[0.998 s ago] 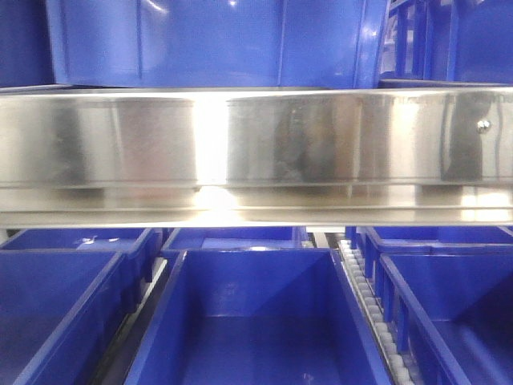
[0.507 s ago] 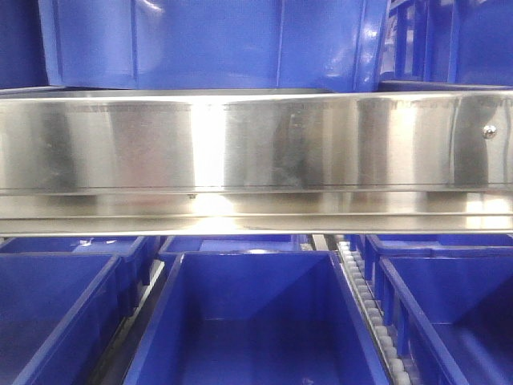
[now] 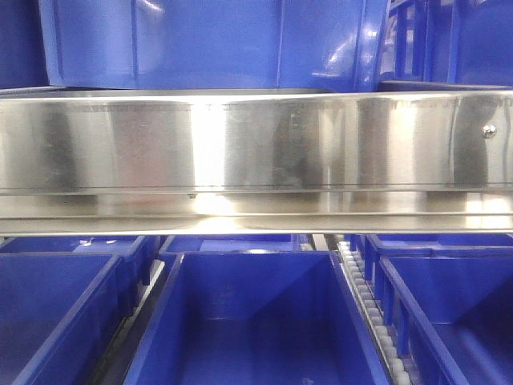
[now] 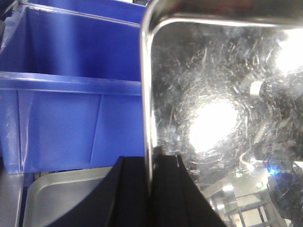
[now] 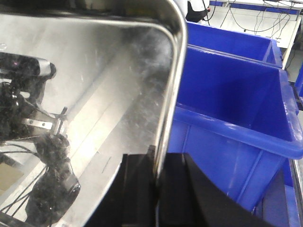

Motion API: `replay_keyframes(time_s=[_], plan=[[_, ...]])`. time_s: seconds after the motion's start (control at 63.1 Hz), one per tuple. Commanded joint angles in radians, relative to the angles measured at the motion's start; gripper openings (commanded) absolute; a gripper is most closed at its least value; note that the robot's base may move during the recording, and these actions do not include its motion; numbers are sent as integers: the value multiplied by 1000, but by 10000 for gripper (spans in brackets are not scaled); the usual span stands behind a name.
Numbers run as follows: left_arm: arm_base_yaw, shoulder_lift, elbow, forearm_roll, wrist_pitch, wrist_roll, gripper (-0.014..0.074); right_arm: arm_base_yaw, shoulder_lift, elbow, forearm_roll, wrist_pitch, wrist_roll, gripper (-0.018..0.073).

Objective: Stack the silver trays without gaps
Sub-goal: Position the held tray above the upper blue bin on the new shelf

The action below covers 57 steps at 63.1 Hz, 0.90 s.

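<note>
In the left wrist view my left gripper (image 4: 149, 161) is shut on the rolled rim of a silver tray (image 4: 222, 118), whose mirror-shiny face fills the right of that view. A second silver tray (image 4: 61, 196) lies flat below, at the lower left. In the right wrist view my right gripper (image 5: 158, 158) is shut on the rim of a silver tray (image 5: 104, 85), near its rounded corner. One finger sits on each side of the rim in both views. No tray or gripper shows in the front view.
A long steel shelf rail (image 3: 256, 152) with a screw (image 3: 489, 131) spans the front view, with blue bins above (image 3: 208, 44) and below (image 3: 256, 321). A roller track (image 3: 365, 301) runs between the lower bins. Blue bins stand close beside each held rim (image 4: 71, 99) (image 5: 236, 109).
Between one second and half a second ago the reflections on the steel rail shifted and the screw moved slightly right and down. Since then the front view is unchanged.
</note>
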Motion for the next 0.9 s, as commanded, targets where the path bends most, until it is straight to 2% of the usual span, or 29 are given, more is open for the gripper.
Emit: replay_keyframes(time_s=[0.0, 0.428, 0.554, 0.728, 0.887], plan=[[-16, -13, -17, -50, -42, 1, -16, 9, -3, -2, 2, -116, -19, -83], [-16, -13, -17, -50, -62, 1, -16, 9, -3, -2, 14, -143, -19, -83], [-16, -13, -17, -46, -61, 1, -16, 9, 9, -2, 36, -73, -19, -83], [-16, 15, -17, 53, -57, 1, -16, 9, 54, -2, 52, 85, -19, -83], [-16, 73, -17, 74, -28, 1, -16, 9, 107, -2, 89, 167, -19, -83]])
